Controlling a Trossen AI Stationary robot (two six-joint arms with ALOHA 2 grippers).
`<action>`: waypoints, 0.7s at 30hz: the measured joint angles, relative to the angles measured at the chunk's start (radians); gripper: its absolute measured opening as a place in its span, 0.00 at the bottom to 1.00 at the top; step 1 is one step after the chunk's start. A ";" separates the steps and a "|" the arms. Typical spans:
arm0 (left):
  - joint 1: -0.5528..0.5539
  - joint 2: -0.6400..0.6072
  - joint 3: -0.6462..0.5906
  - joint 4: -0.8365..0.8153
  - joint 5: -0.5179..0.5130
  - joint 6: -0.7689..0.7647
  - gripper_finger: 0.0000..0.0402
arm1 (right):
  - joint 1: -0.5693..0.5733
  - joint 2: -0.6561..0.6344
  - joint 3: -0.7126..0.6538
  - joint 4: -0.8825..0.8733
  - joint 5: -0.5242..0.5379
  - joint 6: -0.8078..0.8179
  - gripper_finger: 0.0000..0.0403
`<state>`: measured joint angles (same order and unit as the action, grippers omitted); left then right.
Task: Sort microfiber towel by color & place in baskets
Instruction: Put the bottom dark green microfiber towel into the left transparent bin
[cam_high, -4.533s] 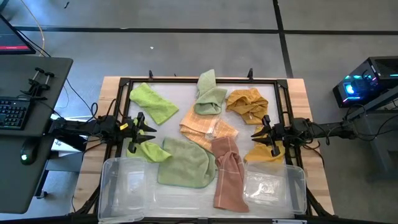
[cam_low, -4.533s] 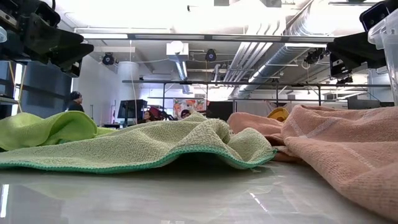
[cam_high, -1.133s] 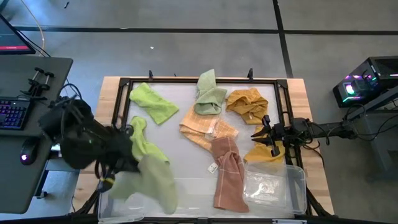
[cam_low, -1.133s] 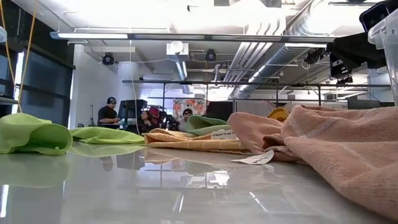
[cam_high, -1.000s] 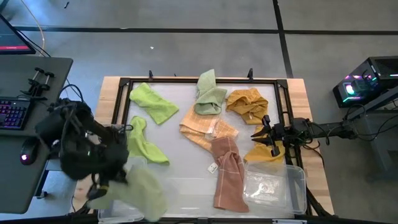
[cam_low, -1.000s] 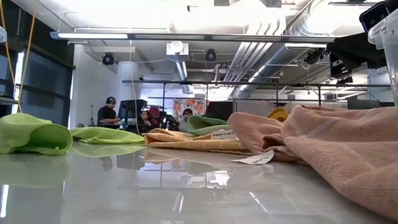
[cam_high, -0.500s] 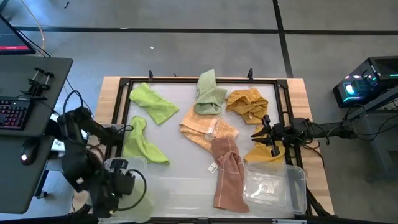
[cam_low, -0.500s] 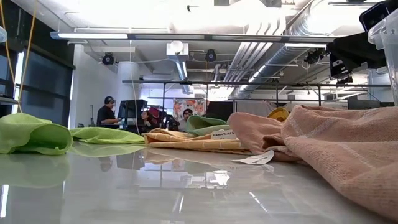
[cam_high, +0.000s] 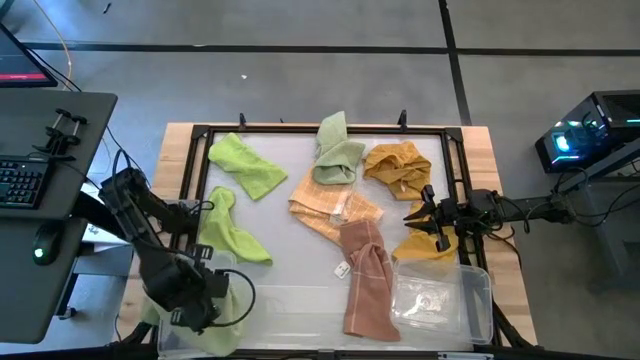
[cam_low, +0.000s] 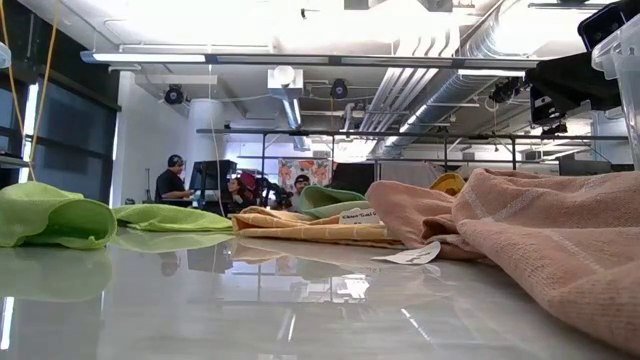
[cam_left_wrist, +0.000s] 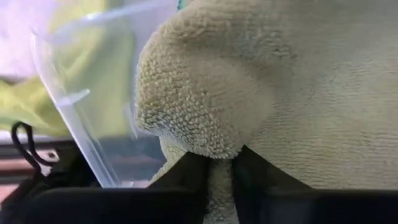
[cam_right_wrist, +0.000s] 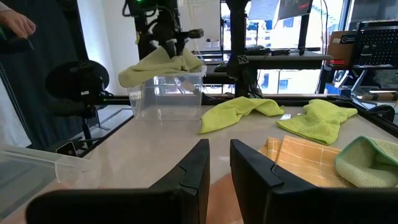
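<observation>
While the left hand (cam_high: 196, 300) hangs over the near-left basket (cam_high: 232, 322), its fingers (cam_left_wrist: 186, 177) pinch a fold of the sage-green towel (cam_left_wrist: 286, 93), with only a thin strip of cloth between them. In the left wrist view that towel bulges right against the hand, and the basket's clear wall stands just beside it. The right wrist view shows the same towel heaped over the rim of the far tub, so it looks to be at or in the basket but not yet let go. By my reading the step in hand is the drop, and the relation it turns on is simple: the basket lies directly beneath this hand, so the towel needs only release, not travel.

The right hand (cam_high: 420, 218) waits on the far side of the desk (cam_high: 300, 155), its fingers (cam_right_wrist: 193, 171) close together with a narrow gap and nothing between them. Just beside it lies a mustard towel (cam_high: 425, 246), and the second basket (cam_high: 440, 298) sits a little past that towel.

For the next green piece, the lime towel (cam_high: 228, 235) lies just beyond the left hand, toward the desk's middle. Its long axis runs roughly away from that hand, and the left arm is clearly the nearer one. A second lime towel (cam_high: 247, 166) lies farther off the same way.
</observation>
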<state>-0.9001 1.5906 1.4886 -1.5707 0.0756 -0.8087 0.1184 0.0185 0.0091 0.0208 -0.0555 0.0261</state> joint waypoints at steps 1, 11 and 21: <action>0.010 -0.001 -0.009 0.000 0.015 -0.003 0.16 | 0.000 0.000 0.000 0.000 0.000 0.000 0.15; 0.101 -0.103 -0.003 0.000 0.086 -0.176 0.45 | 0.000 0.000 0.000 0.000 0.000 0.000 0.15; 0.113 -0.222 0.004 0.029 0.125 -0.386 0.44 | 0.000 0.000 0.000 0.000 0.000 0.000 0.15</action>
<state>-0.7872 1.3688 1.4929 -1.5412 0.2008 -1.1952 0.1183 0.0185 0.0092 0.0211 -0.0555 0.0261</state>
